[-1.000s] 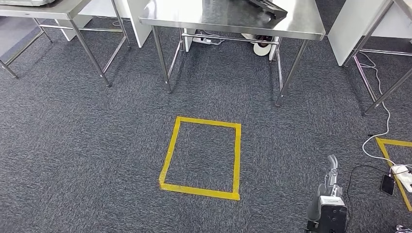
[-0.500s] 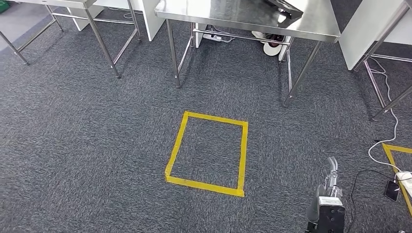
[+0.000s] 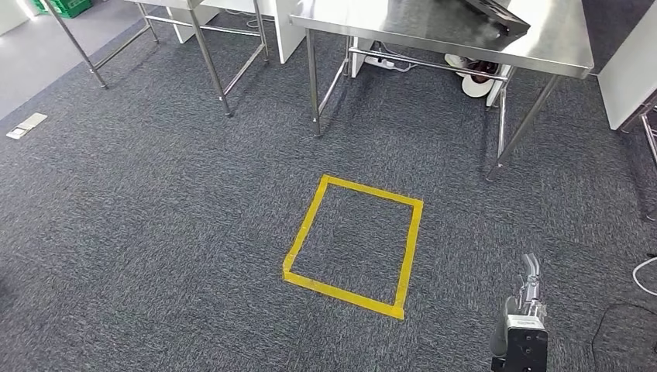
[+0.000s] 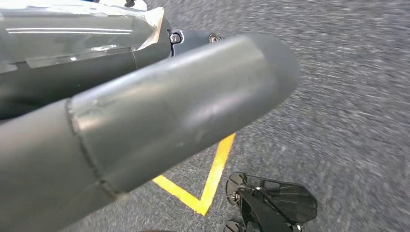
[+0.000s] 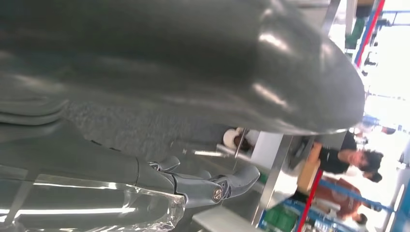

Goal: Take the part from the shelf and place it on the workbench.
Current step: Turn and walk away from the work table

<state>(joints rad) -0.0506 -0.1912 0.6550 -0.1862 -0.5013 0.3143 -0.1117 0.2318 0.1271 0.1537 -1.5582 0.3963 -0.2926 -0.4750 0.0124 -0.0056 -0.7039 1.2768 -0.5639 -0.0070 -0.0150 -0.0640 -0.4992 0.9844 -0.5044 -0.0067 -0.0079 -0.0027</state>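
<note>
1. Floor: dark grey carpet (image 3: pixel 155 232). A yellow tape square (image 3: pixel 306 226) is marked on it and serves as the reference here.
2. Worktop (image 3: pixel 403 19): stainless steel, on steel legs, standing beyond the far side of the yellow tape square and well apart from it.
3. Dark flat object (image 3: pixel 500 15): lies on the worktop, beyond the far right corner of the square, cut off by the picture edge. Whether this is the part cannot be told.
4. Right robot hand (image 3: pixel 527 298): hangs over the carpet to the right of the yellow tape square, near its near right corner and clear of the tape. Its fingers are extended and apart, and it holds nothing.
5. Left robot hand (image 4: pixel 145 121): seen from its wrist camera as a thick grey thumb above carpet, with one corner of yellow tape just below it. Whether its fingers are wide or narrow cannot be told.
6. Second steel table (image 3: pixel 209 70): beyond the far left corner of the square, well apart.
7. White floor plate (image 3: pixel 27 124): far to the left of the square.
</note>
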